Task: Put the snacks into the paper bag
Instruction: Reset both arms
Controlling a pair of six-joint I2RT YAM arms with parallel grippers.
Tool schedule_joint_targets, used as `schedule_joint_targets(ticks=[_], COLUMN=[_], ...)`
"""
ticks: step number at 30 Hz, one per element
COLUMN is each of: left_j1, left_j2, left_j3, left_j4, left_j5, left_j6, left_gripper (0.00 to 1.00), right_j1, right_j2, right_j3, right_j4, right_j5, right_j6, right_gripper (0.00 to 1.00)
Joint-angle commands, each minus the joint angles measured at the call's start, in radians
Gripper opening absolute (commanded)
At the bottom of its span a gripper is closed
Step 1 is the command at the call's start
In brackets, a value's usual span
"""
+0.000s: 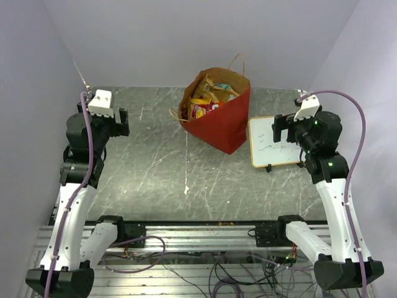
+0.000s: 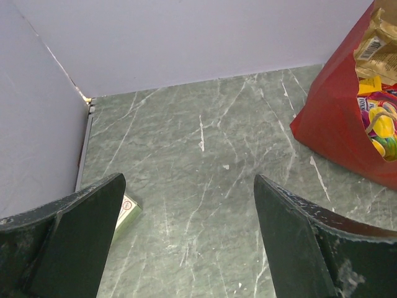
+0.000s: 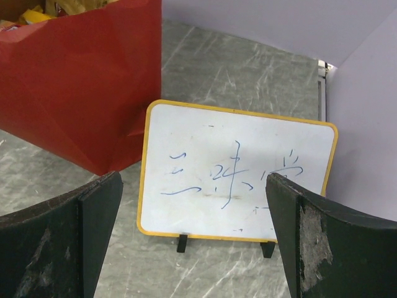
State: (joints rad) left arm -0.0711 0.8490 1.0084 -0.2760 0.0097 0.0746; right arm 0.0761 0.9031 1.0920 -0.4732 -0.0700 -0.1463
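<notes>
The red paper bag [image 1: 223,121] stands upright at the back middle of the table, its mouth open. Several snacks [image 1: 208,99] lie inside it, orange, yellow and kraft-brown packets. The bag's side [image 2: 335,124] and the snacks [image 2: 378,118] inside show at the right of the left wrist view, and the bag [image 3: 80,81] fills the upper left of the right wrist view. My left gripper [image 1: 122,121] is open and empty at the far left, apart from the bag. My right gripper [image 1: 276,131] is open and empty over the whiteboard, right of the bag.
A yellow-framed whiteboard [image 1: 275,141] with blue writing stands on small black feet right of the bag; it also shows in the right wrist view [image 3: 236,171]. A small pale box [image 2: 127,212] lies by the left wall. Walls close in on three sides.
</notes>
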Motion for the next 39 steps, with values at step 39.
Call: schedule_joint_targets(ticks=[39], left_j1=[0.051], left_j2=[-0.048], left_j3=[-0.025], left_j4=[-0.028], left_j5=[0.078], left_j6=[0.002], left_gripper=[0.96], right_j1=[-0.094], right_j2=[-0.080], right_j3=[-0.030], right_j4=[-0.012], right_j5=[-0.087], right_j6=[-0.012], right_gripper=[1.00])
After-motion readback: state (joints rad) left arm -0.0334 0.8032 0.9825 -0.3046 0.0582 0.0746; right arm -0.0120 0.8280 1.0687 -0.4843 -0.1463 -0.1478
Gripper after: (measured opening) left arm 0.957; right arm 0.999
